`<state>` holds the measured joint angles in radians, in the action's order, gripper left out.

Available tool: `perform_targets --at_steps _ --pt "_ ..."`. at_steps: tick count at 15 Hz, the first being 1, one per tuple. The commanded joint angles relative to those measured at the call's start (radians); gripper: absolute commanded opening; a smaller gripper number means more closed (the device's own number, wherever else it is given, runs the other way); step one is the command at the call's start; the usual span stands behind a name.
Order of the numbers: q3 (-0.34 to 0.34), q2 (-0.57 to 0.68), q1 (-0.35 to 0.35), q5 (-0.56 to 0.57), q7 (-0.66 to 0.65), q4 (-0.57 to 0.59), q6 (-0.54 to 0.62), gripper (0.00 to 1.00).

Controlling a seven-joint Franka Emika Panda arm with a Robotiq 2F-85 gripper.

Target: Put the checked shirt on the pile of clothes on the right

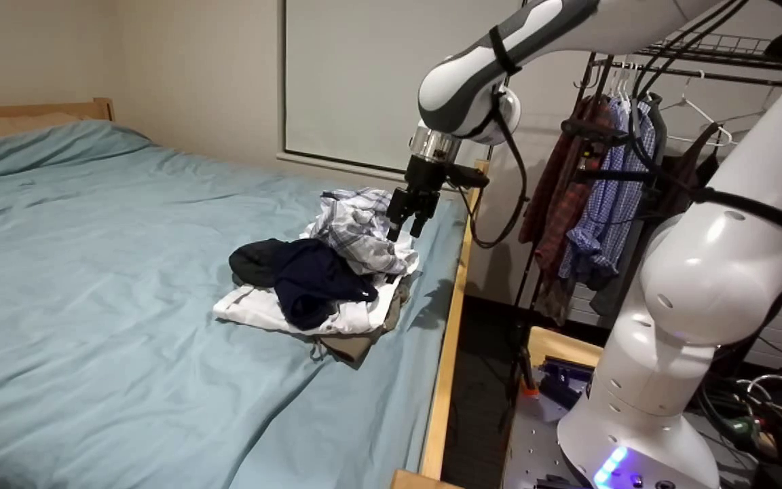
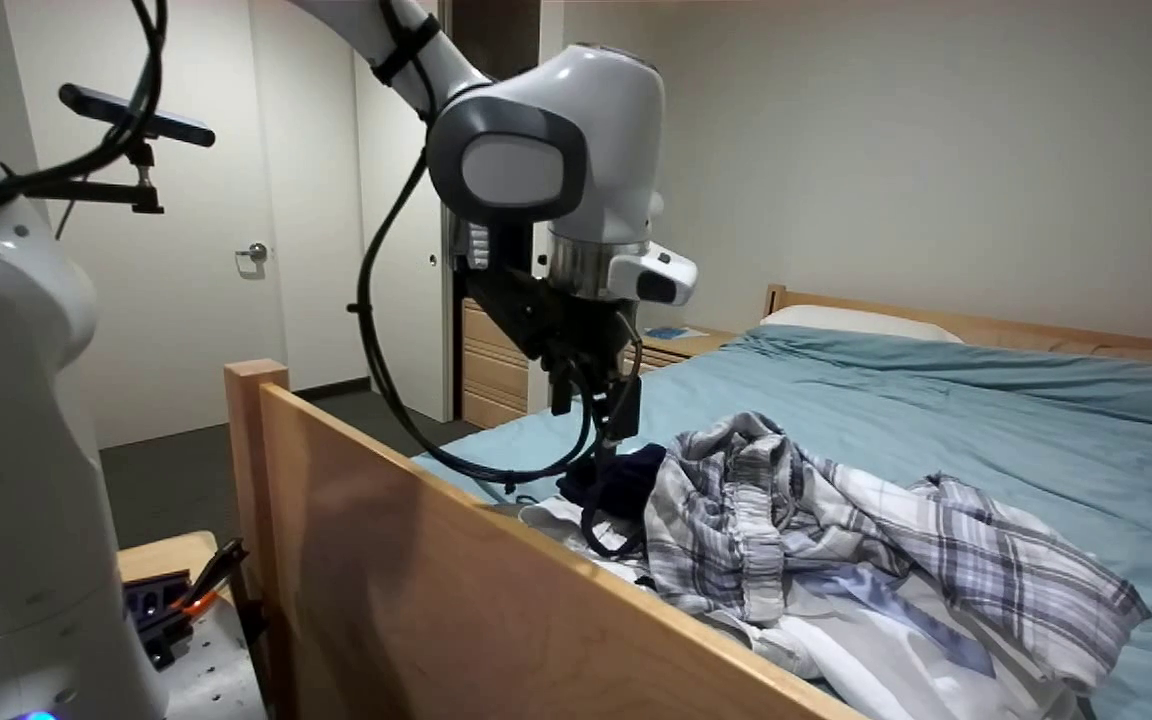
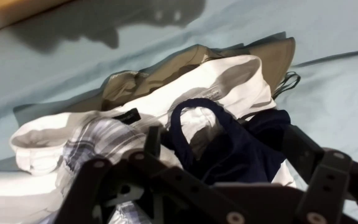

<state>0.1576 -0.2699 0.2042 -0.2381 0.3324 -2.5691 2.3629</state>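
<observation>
- bed (image 1: 92, 285): blue cover in all three views; both exterior views add the headboard (image 2: 1006, 332).
- arm (image 1: 723, 231): in an exterior view it comes in from three o'clock, its base (image 1: 635, 441) between four and five.
- door (image 2: 156, 250): in an exterior view alone, between nine and ten o'clock.
- board (image 2: 496, 600): broad face in an exterior view, between six and seven; the wrist view catches just a corner of it at ten.
- hung clothes (image 1: 608, 190): in an exterior view alone, between two and three.
- pile (image 1: 364, 316): on the bed near the board; white cloth (image 1: 248, 305) over khaki cloth (image 3: 278, 56), the khaki plainest in the wrist view at two o'clock.
- shirt (image 1: 357, 234): checked, on the pile, toward its one o'clock in an exterior view; a gathered band (image 2: 756, 540) shows in an exterior view; the wrist view has only parts of it, around eight.
- navy cloth (image 1: 316, 278): toward seven o'clock from the shirt in an exterior view; the wrist view shows its opening.
- gripper (image 1: 407, 229): pointing down, fingers (image 3: 152, 141) wide apart in the wrist view, navy cloth below; whether it touches anything, i cannot tell.
- tag (image 3: 127, 116): black, plain only in the wrist view at nine o'clock, just beside the shirt.
</observation>
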Motion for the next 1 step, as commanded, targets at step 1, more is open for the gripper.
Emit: perform_targets --at_steps 1 --pt "0.028 -0.011 -0.034 0.035 -0.01 -0.006 0.018 1.0"
